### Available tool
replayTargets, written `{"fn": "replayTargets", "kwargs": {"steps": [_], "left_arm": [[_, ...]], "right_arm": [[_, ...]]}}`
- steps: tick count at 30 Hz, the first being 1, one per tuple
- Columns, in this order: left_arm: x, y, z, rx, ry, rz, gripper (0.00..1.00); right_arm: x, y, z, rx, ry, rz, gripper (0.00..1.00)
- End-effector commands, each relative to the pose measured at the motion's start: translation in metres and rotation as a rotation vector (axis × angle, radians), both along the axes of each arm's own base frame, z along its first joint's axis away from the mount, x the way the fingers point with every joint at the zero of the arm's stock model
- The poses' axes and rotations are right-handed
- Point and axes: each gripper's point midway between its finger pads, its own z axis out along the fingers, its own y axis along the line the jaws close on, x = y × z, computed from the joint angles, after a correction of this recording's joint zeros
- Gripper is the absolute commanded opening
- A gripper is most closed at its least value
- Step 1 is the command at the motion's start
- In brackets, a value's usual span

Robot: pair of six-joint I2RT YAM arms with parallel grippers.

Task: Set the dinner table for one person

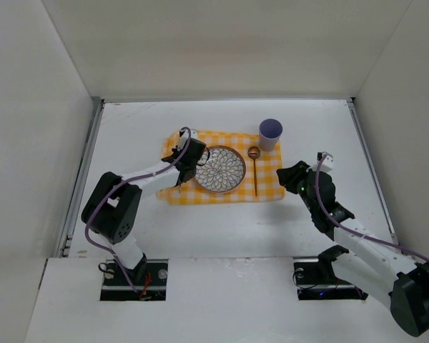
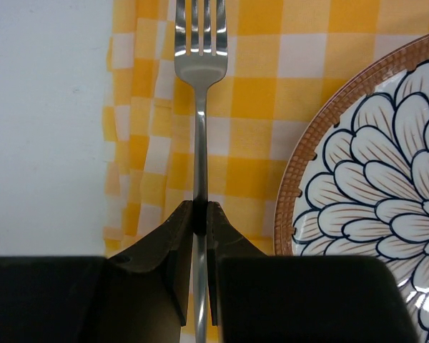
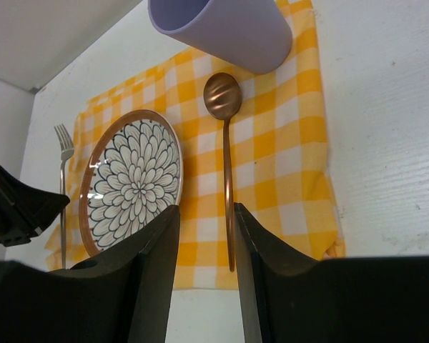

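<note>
**PLACE SETTING: STATUS OF CLAWS AND ITEMS**

**Occlusions.** In the left wrist view, the near end of the fork (image 2: 199,64) handle passes beneath the claw body, the tine tips are cut off at the top edge, and the plate (image 2: 372,186) is cut off at the right. In the overhead view, the left arm covers the fork. In the right wrist view, the cup (image 3: 222,28) is cut off at the top.

**Count.** One fork, one plate, one spoon (image 3: 227,164), one cup, one checked cloth (image 2: 257,107).

**Claws.** The left claw (image 2: 200,209) is clenched on the fork handle, fingers pressed against both sides. The fork lies over the left part of the cloth, just beside the plate. Whether it rests on the cloth cannot be determined. The right claw (image 3: 205,211) is released, fingers moderately apart, holding nothing. It hangs over the bare surface (image 1: 222,221) off the cloth's right edge.

**Layout.** The white surface carries the cloth at its middle. The plate sits centred on the cloth, the spoon right of it with its bowl at the far end. The cup stands at the far right corner.
</note>
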Motion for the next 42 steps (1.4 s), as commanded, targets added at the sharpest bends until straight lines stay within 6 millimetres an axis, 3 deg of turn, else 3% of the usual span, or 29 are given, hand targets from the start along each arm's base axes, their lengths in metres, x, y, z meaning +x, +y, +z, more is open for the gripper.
{"fn": "replayTargets", "kwargs": {"steps": [1,11,16,20,24,27,31,34,36,40,42], "left_arm": [[0.015,-0.005,0.009,-0.01,-0.038,-0.017,0.04],[0.014,0.002,-0.005,-0.018,-0.036,0.005,0.11],[0.012,0.007,0.01,-0.054,-0.093,0.035,0.25],[0.006,0.015,0.03,-0.101,-0.156,0.081,0.29],[-0.012,0.027,0.052,-0.239,-0.235,0.16,0.31],[-0.033,0.047,0.062,-0.347,-0.287,0.242,0.33],[-0.067,0.089,0.056,-0.429,-0.287,0.404,0.38],[-0.092,0.116,0.047,-0.437,-0.254,0.498,0.4],[-0.107,0.132,0.04,-0.429,-0.239,0.567,0.42],[-0.128,0.15,0.03,-0.445,-0.214,0.674,0.45],[-0.133,0.152,0.027,-0.457,-0.221,0.687,0.46]], "right_arm": [[0.008,0.006,0.03,0.024,-0.087,0.008,0.42],[0.01,0.006,0.027,0.017,-0.08,0.0,0.42],[0.009,0.005,0.029,0.014,-0.085,0.001,0.42],[0.009,0.005,0.027,0.012,-0.081,0.001,0.42],[0.011,0.004,0.025,0.0,-0.078,-0.009,0.42],[0.01,0.004,0.027,0.003,-0.084,-0.008,0.38],[0.009,0.001,0.028,0.007,-0.09,-0.024,0.24],[0.006,-0.001,0.03,0.016,-0.095,-0.027,0.22],[0.006,-0.007,0.031,0.017,-0.103,-0.048,0.26],[0.009,-0.018,0.024,0.006,-0.089,-0.11,0.53],[0.01,-0.02,0.023,0.006,-0.085,-0.122,0.62]]}}
